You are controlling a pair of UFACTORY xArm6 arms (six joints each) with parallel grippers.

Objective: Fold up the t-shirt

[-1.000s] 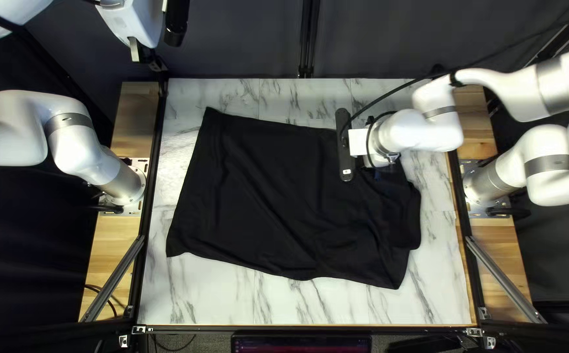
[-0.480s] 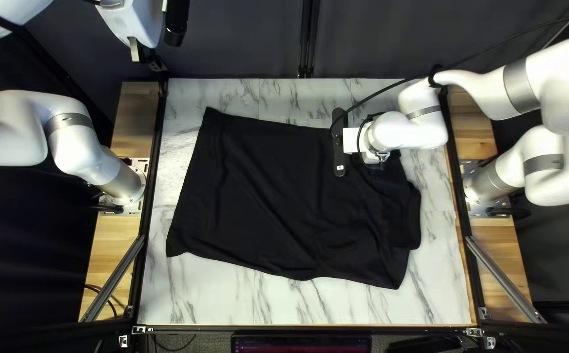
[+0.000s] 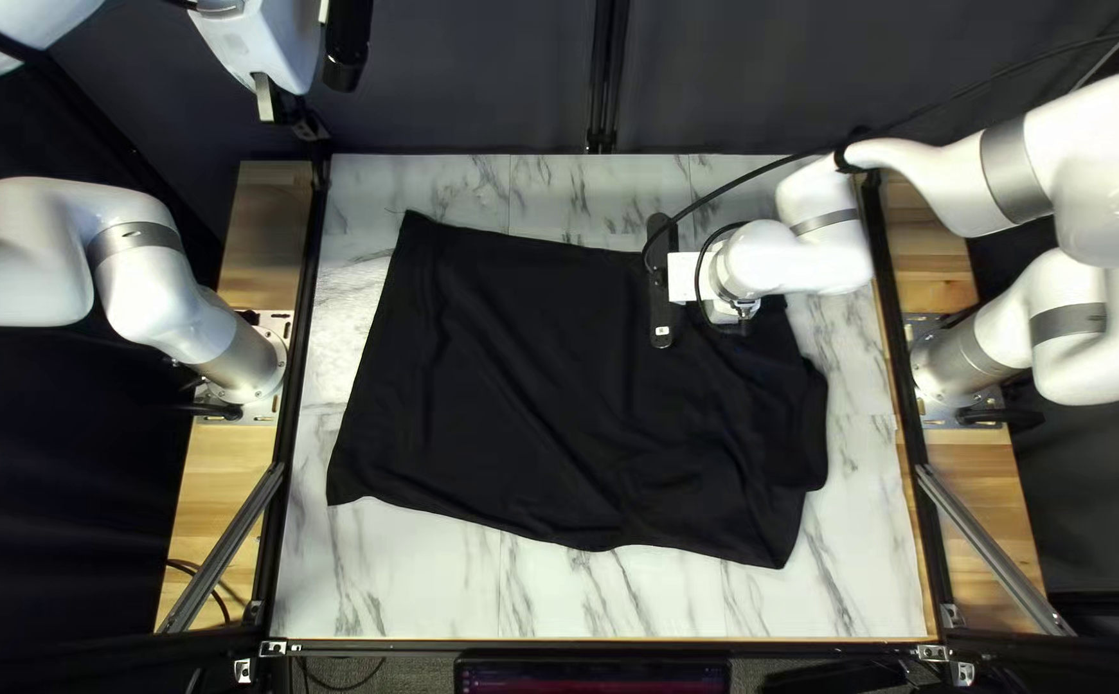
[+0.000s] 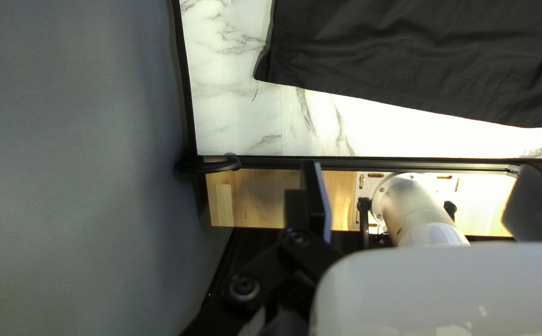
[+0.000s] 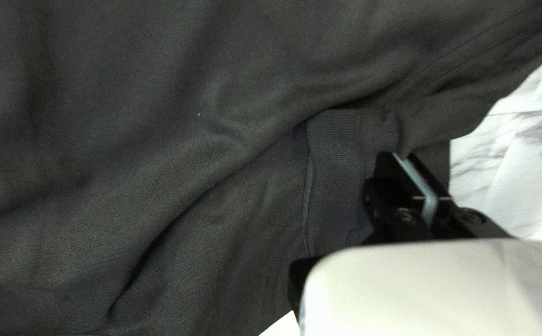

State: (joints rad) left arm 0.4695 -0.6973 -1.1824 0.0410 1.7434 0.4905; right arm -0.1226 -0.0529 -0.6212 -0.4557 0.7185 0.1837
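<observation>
Reaching in: right arm (image 3: 829,257), from its base at the right of the top left view, wrist low over the upper right part of the black t-shirt (image 3: 521,373); a black bar (image 3: 662,289) on the wrist crosses above the cloth
Right gripper (image 3: 734,325): pointed down at the t-shirt, beside a ribbed band (image 5: 336,168) that lies just next to the fingertips in the right wrist view
Right jaws: together, side by side; whether any cloth is pinched at the tips, cannot tell
Left arm (image 3: 148,276): bent out past the left side of the top left view, its wrist back in by the far left corner, raised
Left gripper (image 3: 277,103): clear of the cloth, beyond the corner of the desk (image 3: 379,566); in the left wrist view the wooden strip (image 4: 255,199) and the arm's own base (image 4: 423,214) show beyond it
Left jaws: wide apart, nothing between them
T-shirt position: spread across the middle of the desk, lying slantwise, long creases through the middle, rumpled toward the right
Change against 1.0 s ago: right wrist slightly farther left in the top left view, most of that shift in the first half second; t-shirt outline and left arm the same
</observation>
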